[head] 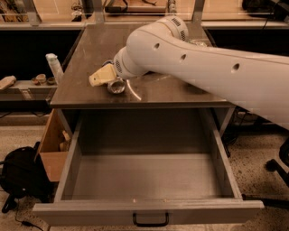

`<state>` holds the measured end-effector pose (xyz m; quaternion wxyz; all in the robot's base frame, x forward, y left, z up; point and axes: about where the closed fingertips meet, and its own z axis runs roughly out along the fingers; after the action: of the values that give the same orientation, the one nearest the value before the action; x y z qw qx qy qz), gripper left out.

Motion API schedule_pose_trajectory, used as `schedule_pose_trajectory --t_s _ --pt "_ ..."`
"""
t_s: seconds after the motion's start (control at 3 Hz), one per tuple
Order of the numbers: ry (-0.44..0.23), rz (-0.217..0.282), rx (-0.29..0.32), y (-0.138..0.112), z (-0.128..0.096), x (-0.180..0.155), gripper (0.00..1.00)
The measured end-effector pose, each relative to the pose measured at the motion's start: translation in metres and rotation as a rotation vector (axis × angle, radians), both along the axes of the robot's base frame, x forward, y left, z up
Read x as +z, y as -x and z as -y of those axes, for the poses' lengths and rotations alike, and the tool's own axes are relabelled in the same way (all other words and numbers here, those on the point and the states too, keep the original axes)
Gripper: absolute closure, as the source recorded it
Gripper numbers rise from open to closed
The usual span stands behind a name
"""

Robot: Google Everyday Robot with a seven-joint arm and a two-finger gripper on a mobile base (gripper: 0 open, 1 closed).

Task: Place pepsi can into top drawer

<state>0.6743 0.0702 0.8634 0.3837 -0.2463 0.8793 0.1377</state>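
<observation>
Smooth white arm (pixel 203 76) with dark round holes; cream hand (pixel 103 76) above the countertop (pixel 90 45).

This looks like a robotics lab or workshop — a big white robot arm (pixel 203 67) reaches over a plain metal table (pixel 180 92), with its pincer (pixel 102 76) low over the table's front left part. Under the tabletop a deep grey top drawer (pixel 149 212) stands open. The floor (pixel 257 180) is speckled terrazzo. At the left are a black backpack (pixel 20 178) and an open cardboard box (pixel 52 153) — and long workbenches (pixel 135 9) cross the back.
</observation>
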Motion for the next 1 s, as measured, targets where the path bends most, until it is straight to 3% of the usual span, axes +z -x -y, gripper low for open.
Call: schedule_pose_trajectory --t_s 0.33,0.67,1.0 --pt "0.034 -0.008 -0.058 -0.0032 0.0051 -0.0164 0.00" --pt "0.034 -0.008 -0.058 -0.0032 0.0051 -0.0164 0.00" --pt "0.034 -0.008 -0.058 -0.0032 0.0051 -0.0164 0.15"
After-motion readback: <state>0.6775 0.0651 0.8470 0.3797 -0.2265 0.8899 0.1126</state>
